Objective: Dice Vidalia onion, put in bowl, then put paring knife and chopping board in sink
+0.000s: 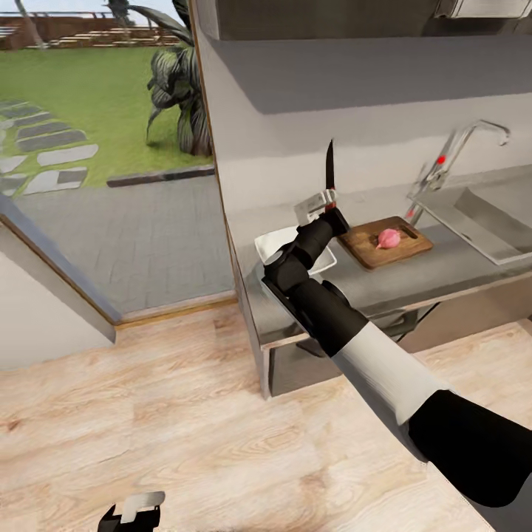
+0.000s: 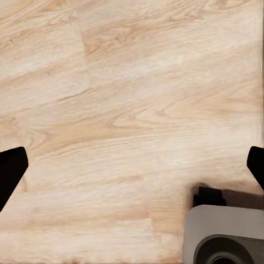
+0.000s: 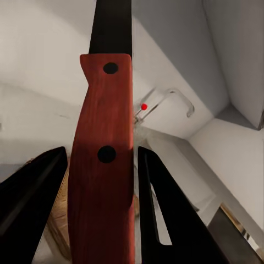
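The right claw (image 1: pixel 323 203) grips the paring knife (image 1: pixel 329 168) blade-up above the countertop (image 1: pixel 414 277); the Vidalia onion (image 1: pixel 389 237) sits on the chopping board (image 1: pixel 362 247). Left wrist view: the left claw (image 2: pixel 132 170) hangs open over the floor (image 2: pixel 126 82). Right wrist view: fingers (image 3: pixel 165 209) clamp the red handle (image 3: pixel 102 165).

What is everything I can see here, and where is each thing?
Vidalia onion: one, pinkish, on the chopping board.
Chopping board: one, brown wood, on the countertop beside the sink.
Paring knife: one, red handle, dark blade pointing up, held above the countertop.
Bowl: one, white, partly behind the arm.
Sink: one, steel, at right.
Tap: one, grey, red knob.
Countertop: one, grey.
Right gripper: holding the knife.
Left gripper: low over the wooden floor.
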Controlling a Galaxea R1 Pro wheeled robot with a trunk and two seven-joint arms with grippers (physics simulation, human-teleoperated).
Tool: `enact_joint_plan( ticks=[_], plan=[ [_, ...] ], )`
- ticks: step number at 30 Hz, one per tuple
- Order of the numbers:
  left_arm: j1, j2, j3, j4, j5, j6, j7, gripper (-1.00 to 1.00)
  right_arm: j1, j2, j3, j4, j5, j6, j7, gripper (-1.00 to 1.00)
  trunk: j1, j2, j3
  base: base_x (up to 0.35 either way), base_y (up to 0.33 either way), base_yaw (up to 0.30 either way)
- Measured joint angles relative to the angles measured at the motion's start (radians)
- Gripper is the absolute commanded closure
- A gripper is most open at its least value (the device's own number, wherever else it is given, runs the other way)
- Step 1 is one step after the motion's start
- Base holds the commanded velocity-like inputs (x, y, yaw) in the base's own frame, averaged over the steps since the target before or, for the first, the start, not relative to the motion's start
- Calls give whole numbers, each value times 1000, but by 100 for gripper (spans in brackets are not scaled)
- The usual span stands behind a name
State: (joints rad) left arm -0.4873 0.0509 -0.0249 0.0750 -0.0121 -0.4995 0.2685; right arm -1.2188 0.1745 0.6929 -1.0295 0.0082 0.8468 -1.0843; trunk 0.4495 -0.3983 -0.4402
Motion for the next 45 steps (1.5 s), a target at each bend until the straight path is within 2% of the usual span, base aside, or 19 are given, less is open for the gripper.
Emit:
enact_joint_plan(
  ticks=[12,16,21,37,45],
  plan=[
    [0,-2,0,0,0,0,0,-100,23,0,1,0,0,0,1,100,0,0,0,-13,-341,273],
    [0,-6,0,0,0,0,0,-100,24,0,32,0,0,0,1,100,0,0,0,-76,-341,273],
    [0,-6,0,0,0,0,0,-100,25,0,51,0,0,-4,-4,100,0,0,0,-78,-341,268],
    [0,-6,0,0,0,1,0,-100,25,0,52,0,1,-31,-6,100,0,0,16,-78,-341,212],
    [0,-6,0,0,0,2,0,-100,46,0,52,0,3,-35,-6,100,0,0,27,-78,-341,163]
  ],
)
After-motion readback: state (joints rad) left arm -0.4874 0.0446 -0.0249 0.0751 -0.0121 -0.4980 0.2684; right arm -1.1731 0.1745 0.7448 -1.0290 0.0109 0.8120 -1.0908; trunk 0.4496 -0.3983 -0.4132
